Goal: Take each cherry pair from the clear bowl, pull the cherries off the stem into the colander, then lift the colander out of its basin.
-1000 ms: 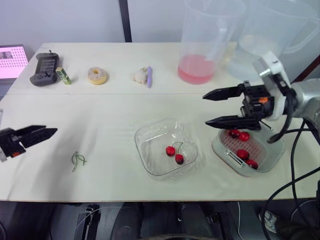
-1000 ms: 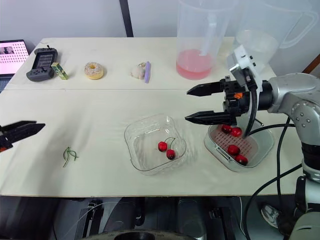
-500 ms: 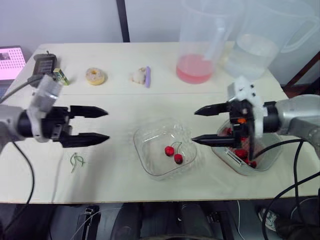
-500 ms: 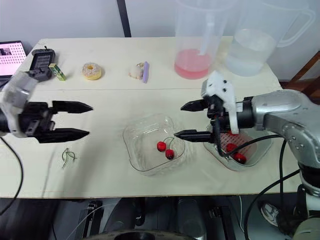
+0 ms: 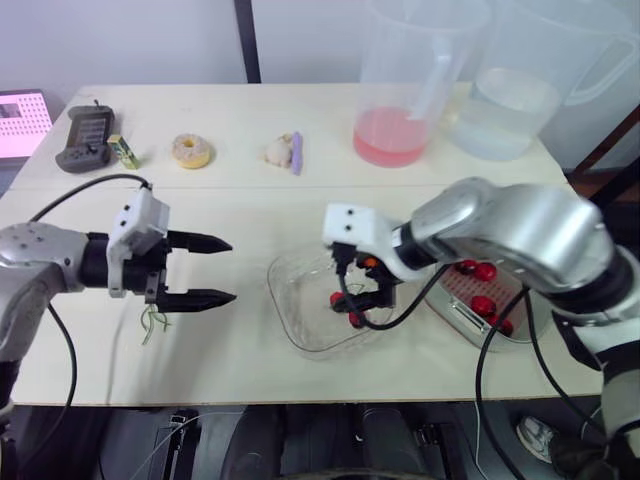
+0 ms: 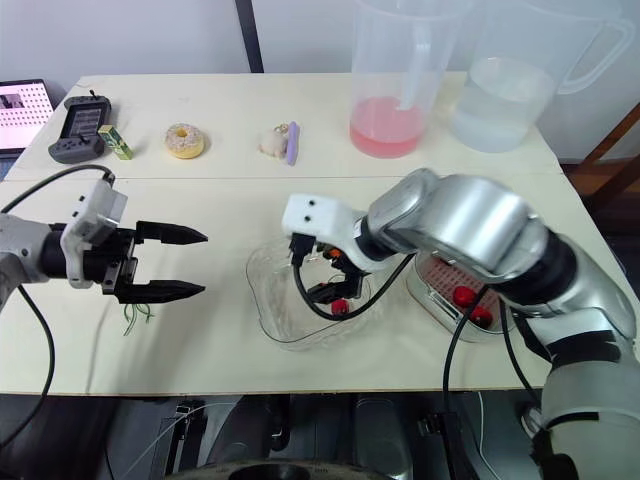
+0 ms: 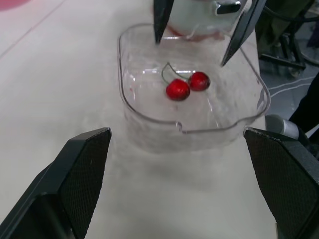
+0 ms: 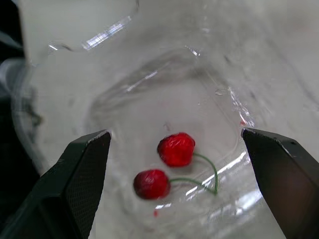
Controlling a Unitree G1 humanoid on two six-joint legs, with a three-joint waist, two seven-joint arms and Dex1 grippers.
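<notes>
The clear bowl (image 5: 300, 330) sits at the table's front middle with one cherry pair (image 8: 176, 148) lying in it, two red cherries joined by a green stem. My right gripper (image 5: 362, 292) is coming down above the bowl, open, its fingers (image 7: 162, 20) still well over the cherries without touching them. My left gripper (image 5: 232, 270) hovers open left of the bowl, pointing at it, nothing between its fingers. The colander (image 5: 462, 318) sits in its basin right of the bowl and holds several loose cherries (image 5: 484, 305), partly hidden by my right arm.
Bare green stems (image 5: 153, 322) lie on the table below my left gripper. Along the back stand a pitcher of pink liquid (image 5: 400, 90), a water pitcher (image 5: 520, 90), a doughnut (image 5: 192, 150), a garlic bulb (image 5: 280, 152) and a handheld device (image 5: 88, 138).
My right gripper moved left from above the colander and came down toward the clear bowl. My left gripper swung in from the far left toward the bowl. Both stayed open.
</notes>
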